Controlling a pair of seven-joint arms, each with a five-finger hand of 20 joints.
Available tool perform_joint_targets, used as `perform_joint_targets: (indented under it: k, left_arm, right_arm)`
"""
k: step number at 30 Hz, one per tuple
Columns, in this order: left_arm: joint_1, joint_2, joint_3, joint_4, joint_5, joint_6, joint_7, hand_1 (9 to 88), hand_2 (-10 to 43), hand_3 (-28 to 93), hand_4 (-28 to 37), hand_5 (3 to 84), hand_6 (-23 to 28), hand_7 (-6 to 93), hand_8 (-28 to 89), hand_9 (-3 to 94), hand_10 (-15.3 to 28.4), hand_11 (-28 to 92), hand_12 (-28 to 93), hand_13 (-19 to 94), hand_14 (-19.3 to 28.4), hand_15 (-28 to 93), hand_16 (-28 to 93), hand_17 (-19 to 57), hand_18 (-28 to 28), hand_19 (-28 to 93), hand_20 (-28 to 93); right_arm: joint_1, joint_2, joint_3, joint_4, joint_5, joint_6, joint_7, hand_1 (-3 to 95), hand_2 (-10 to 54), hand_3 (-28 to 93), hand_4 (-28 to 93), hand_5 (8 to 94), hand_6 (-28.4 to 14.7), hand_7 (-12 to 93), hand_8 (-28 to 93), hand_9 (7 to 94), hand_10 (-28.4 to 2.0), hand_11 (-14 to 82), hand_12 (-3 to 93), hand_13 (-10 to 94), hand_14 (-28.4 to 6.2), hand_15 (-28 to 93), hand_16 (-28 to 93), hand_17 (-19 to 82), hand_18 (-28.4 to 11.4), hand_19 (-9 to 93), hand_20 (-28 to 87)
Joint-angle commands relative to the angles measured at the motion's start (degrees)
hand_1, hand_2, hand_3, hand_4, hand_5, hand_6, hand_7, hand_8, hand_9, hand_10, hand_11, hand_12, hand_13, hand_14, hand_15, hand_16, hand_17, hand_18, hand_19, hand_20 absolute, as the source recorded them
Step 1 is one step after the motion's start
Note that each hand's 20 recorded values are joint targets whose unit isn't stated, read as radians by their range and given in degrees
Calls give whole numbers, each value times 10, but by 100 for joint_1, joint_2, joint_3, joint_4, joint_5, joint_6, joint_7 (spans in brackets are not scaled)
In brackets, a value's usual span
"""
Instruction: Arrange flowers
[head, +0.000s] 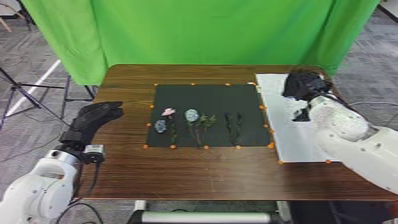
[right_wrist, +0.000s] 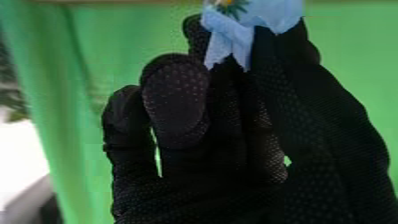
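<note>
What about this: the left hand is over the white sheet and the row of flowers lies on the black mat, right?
Not quite: the head view shows the right hand over the white sheet, not the left hand. The row of flowers does lie on the black mat.

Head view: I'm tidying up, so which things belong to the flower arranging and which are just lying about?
For the job:
- pink flower
- pale blue flower
- leafy green sprig
- dark mat
- pale blue bloom at the right hand's fingertips

Apparently not for the job:
- green curtain
- tripod
</note>
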Motion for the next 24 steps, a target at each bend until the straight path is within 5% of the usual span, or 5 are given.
perform_joint_targets:
  k: [1,11,15,24]
  left_arm:
    - [52,-1,-17,-45,-8,-32,-60,298,-29,625,-168,456,52,169,-71,458,143,239,131,357,181,217,-10,36,144,154,157]
    - [-16,-36,59,-5,-25,56,42,298,-28,623,-168,453,52,168,-71,457,143,238,131,358,180,216,-10,36,144,155,157]
    - [-51,-74,97,22,-4,-8,22,298,-30,625,-167,447,50,168,-71,457,143,238,131,357,181,217,-10,35,144,153,156]
    - [60,-91,-35,-35,6,14,-28,296,-30,626,-167,452,50,168,-70,456,143,238,132,353,181,215,-8,17,137,129,148]
  right_arm:
    - [976,-1079,-483,-322,124,-376,-226,642,-94,532,-174,786,11,207,16,836,-113,33,323,756,-87,591,375,345,-224,751,667]
    - [948,-2381,-895,159,313,-1064,-188,639,-95,532,-168,787,12,204,20,837,-113,32,322,757,-89,586,376,344,-226,751,666]
    - [850,-2605,-896,358,232,-1281,-122,639,-95,531,-166,787,11,203,23,833,-113,32,321,756,-90,584,377,344,-226,751,665]
    - [693,-2810,-917,676,249,-1452,-24,638,-94,527,-162,787,11,201,24,831,-114,34,317,756,-91,582,377,344,-227,753,663]
